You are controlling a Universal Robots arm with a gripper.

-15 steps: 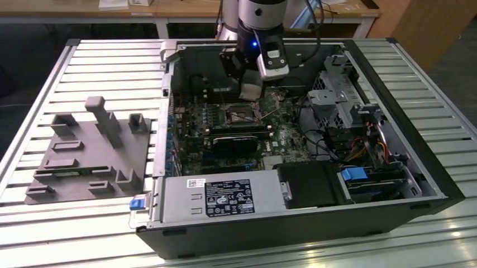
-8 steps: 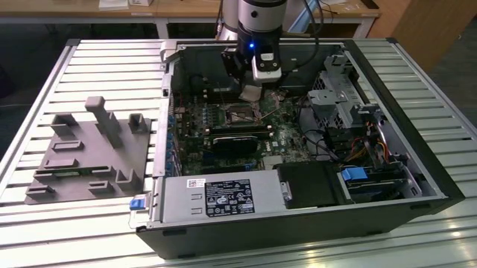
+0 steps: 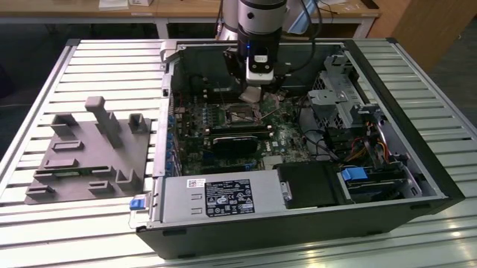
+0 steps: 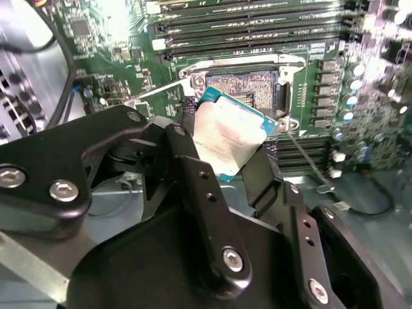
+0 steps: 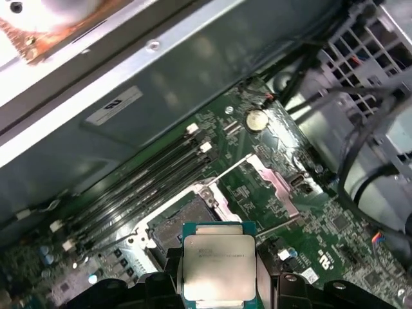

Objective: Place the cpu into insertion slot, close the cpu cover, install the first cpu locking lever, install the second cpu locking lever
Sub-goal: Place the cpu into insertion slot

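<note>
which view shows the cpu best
First wrist view: the cpu faces the camera squarely, held in the gripper. Second wrist view shows it tilted, partly hidden by fingers; exterior view shows it far off.

The gripper (image 5: 217, 286) grips the cpu (image 5: 217, 264) by two opposite edges, its metal top facing the camera, near the insertion slot (image 5: 175, 224). The slot lies uncovered with the cpu cover (image 5: 275, 185) swung open. Long memory slots (image 5: 138, 187) run beside it along the motherboard's (image 5: 344, 224) edge nearest the case wall.

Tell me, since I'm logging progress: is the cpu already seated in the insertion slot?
No: in the second wrist view the gripper holds the cpu tilted, apart from the bare insertion slot.
</note>
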